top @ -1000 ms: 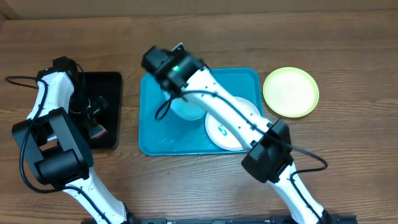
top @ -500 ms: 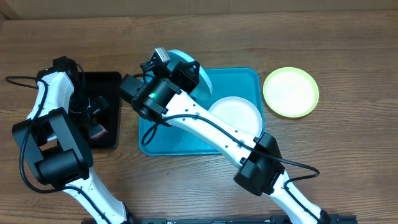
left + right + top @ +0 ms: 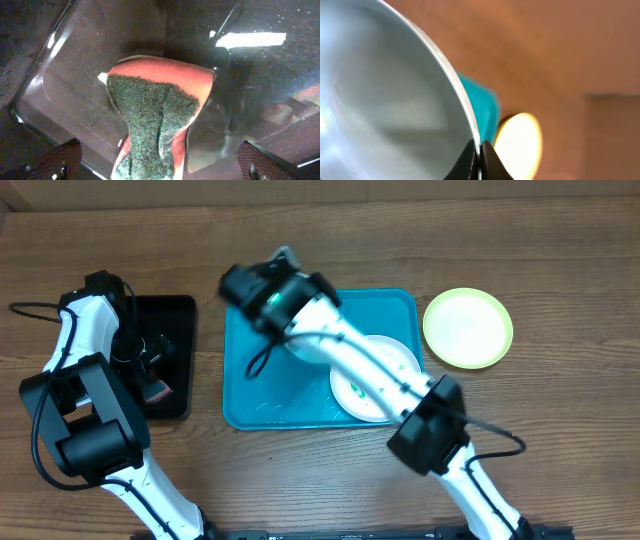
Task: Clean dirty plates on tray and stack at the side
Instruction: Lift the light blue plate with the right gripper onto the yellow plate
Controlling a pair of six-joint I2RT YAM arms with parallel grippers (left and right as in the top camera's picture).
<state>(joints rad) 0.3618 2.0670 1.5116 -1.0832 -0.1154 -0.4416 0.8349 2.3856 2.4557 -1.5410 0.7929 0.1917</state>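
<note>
The turquoise tray [image 3: 250,395] lies mid-table. On it is the white plate [image 3: 385,360], with teal-green smudges near its left side. My right gripper [image 3: 283,320] is shut on the rim of the light blue plate [image 3: 303,348], which is raised over the tray's back left; the arm hides most of it. In the right wrist view the shut fingers [image 3: 480,155] pinch the light blue plate's [image 3: 385,100] edge. The yellow-green plate [image 3: 467,328] sits on the table right of the tray. My left gripper [image 3: 160,162] is open just above a red-and-green sponge [image 3: 155,110].
A black tray [image 3: 178,315] at the left holds the sponge [image 3: 157,390], with my left gripper [image 3: 150,355] over it. The right arm crosses the turquoise tray diagonally from the front right. Bare wooden table lies all around.
Half a second ago the right gripper held the light blue plate raised and tilted at the tray's back left; now it is still raised over the tray. The left arm has not moved.
</note>
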